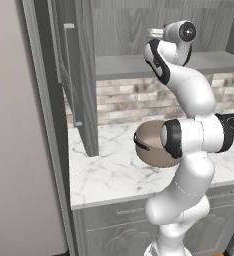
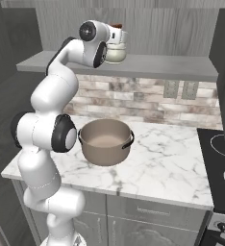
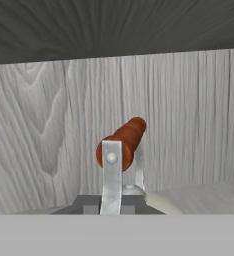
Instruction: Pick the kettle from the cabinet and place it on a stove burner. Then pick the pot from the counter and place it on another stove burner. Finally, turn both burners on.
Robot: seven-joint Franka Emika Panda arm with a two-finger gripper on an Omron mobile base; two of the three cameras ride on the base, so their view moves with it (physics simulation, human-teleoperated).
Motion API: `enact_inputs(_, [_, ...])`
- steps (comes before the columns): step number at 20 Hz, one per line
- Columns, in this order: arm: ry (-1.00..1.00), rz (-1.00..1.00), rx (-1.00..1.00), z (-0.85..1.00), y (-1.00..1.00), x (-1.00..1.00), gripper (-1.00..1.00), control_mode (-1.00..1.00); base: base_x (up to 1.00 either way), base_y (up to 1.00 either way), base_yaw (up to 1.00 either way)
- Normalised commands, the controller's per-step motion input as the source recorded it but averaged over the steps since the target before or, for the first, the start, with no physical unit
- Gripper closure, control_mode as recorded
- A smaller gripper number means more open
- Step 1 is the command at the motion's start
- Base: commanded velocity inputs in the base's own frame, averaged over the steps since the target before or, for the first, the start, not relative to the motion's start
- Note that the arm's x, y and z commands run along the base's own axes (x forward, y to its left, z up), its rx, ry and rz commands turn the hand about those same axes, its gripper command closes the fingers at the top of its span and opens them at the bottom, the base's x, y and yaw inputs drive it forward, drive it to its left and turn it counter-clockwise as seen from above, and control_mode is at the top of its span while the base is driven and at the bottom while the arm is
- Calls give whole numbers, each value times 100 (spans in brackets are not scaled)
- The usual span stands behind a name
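From the left base view we see the wide taupe pot [image 1: 150, 145] standing empty on the veined marble worktop [image 1: 109, 175]. From the right, the round cream kettle [image 2: 116, 52] sits on the cabinet [image 2: 148, 65] shelf — gripper [image 2: 118, 37] at its handle. Along the hand, the jaws are just short of the kettle's arched metal handle — smooth reddish-brown bar, wood-grain behind.

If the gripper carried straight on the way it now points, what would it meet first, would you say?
The kettle's handle already sits right before the gripper; past it, the cabinet's wood-grain back wall looks next, though depth is hard to judge.
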Motion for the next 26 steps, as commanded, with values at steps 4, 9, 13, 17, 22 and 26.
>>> enact_inputs(4, [0,0,0,-1,0,0,100,-100,0,0,0])
enact_inputs(9, [0,0,0,-4,0,0,100,-100,0,0,0])
enact_inputs(13, [0,0,0,-5,0,0,100,-100,0,0,0])
enact_inputs(17, [0,0,0,-3,0,0,100,-100,0,0,0])
enact_inputs(22, [0,0,0,-10,0,-2,100,-100,0,0,0])
enact_inputs(26, [-4,0,0,-10,0,-11,100,-100,0,0,0])
